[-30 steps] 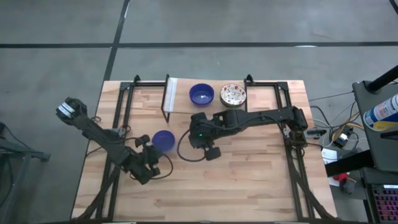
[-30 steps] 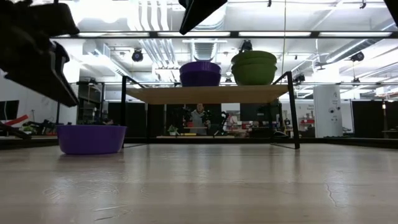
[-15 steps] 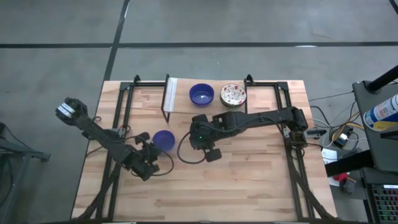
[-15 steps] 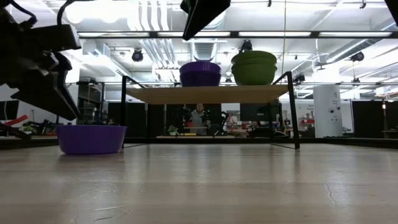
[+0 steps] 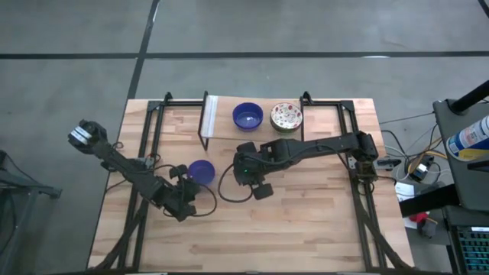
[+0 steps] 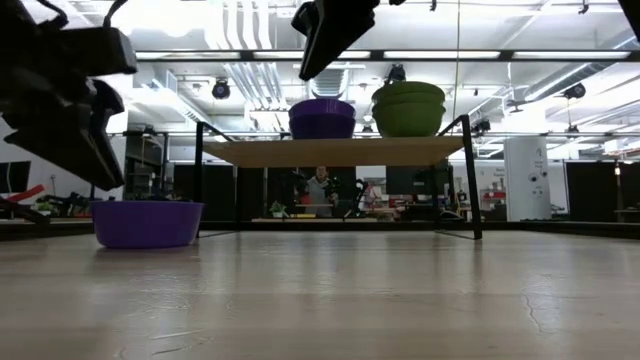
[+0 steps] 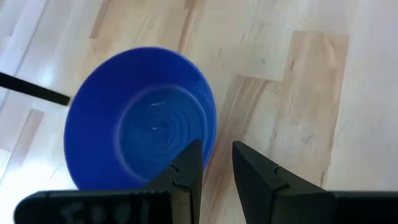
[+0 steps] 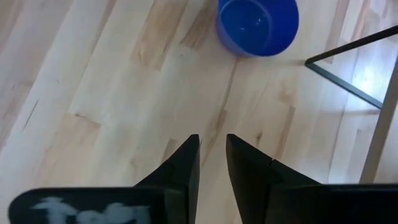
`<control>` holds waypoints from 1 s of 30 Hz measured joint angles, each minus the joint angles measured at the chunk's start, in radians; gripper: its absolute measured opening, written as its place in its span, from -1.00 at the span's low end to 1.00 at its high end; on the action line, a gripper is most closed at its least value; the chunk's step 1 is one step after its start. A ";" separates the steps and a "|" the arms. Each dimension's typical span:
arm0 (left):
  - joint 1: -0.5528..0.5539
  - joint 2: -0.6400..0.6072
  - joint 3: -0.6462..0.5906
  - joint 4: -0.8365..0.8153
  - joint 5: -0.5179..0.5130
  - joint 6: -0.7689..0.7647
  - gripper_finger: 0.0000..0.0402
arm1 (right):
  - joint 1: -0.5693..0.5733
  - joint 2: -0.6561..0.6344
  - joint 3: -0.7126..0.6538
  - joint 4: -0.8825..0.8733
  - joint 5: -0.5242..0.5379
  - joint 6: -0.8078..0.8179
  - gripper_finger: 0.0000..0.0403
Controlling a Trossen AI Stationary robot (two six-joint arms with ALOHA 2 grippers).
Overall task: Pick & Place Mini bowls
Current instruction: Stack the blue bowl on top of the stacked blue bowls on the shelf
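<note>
The left gripper [image 7: 216,163] is hovering over the near rim of a blue bowl [image 7: 140,119] on the table [image 5: 306,221], its fingers [image 7: 256,171] narrowed to a thin gap and holding nothing; the gap is sitting just over the rim wall, probably to pinch it. The right gripper [image 8: 211,155] is hanging near mid-table, fingers almost together, empty, seemingly waiting clear of the left arm. Further out, another blue bowl [image 5: 247,116] and a speckled bowl [image 5: 286,116] are sitting side by side on the raised shelf [image 6: 335,152], likely where bowls are being placed.
</note>
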 joint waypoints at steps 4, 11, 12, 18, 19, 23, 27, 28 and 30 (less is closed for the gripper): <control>0.009 0.000 -0.015 0.003 0.001 -0.001 -0.59 | 0.001 0.000 -0.009 -0.001 0.000 0.003 -0.64; 0.027 0.000 -0.035 0.012 0.002 -0.001 -0.59 | 0.002 0.000 -0.009 -0.001 0.000 0.007 -0.61; 0.030 0.000 -0.037 0.013 0.002 -0.001 -0.59 | 0.002 0.000 -0.009 -0.001 0.000 0.007 -0.60; 0.054 0.000 -0.053 0.041 0.006 0.036 -0.59 | 0.002 0.000 -0.009 0.011 0.000 0.007 -0.61; 0.061 0.000 -0.054 0.049 0.015 0.049 -0.59 | 0.002 0.000 -0.009 0.013 0.000 0.007 -0.62; 0.086 0.000 -0.061 0.090 0.053 0.091 -0.59 | 0.002 0.000 -0.009 0.015 0.000 0.007 -0.65; 0.120 0.000 -0.075 0.135 0.119 0.130 -0.59 | 0.002 0.000 -0.009 0.015 0.000 0.008 -0.65; 0.128 0.000 -0.080 0.143 0.131 0.131 -0.59 | 0.002 0.000 -0.009 0.016 0.000 0.007 -0.64; 0.141 0.000 -0.085 0.141 0.147 0.131 -0.59 | 0.002 0.000 -0.009 0.016 0.000 0.008 -0.63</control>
